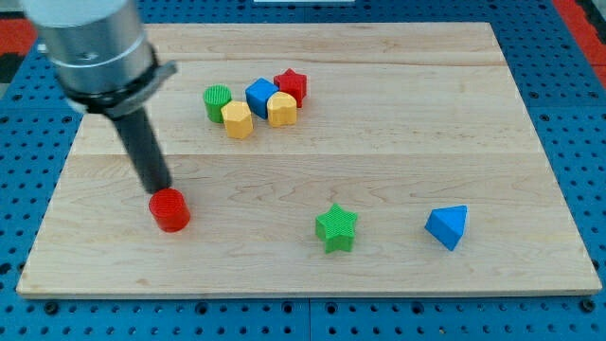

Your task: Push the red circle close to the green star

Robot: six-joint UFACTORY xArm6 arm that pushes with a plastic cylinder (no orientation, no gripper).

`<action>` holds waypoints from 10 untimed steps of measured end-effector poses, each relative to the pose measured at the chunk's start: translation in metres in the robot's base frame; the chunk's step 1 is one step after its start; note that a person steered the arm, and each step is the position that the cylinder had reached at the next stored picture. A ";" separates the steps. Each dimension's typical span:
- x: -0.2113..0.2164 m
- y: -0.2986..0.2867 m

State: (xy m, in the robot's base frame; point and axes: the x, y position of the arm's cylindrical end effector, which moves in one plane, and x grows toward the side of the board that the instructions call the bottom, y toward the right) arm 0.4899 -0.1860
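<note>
No claw here, just the rod's tip (161, 188) moving right behind the red circle (169, 210) near the worktop's (398, 161) bottom-left corner, probably to shove it toward the green star (336, 227) at bottom-centre.

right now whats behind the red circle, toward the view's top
My tip is right behind the red circle, at its top-left edge. The circle's upper rim hides the tip's very end, so contact cannot be confirmed.

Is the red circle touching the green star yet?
No, the red circle sits well to the view's left of the green star, with bare board between them; my tip is at the circle's upper-left edge.
</note>
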 end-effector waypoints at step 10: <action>0.074 0.157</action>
State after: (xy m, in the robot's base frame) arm 0.5640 -0.0291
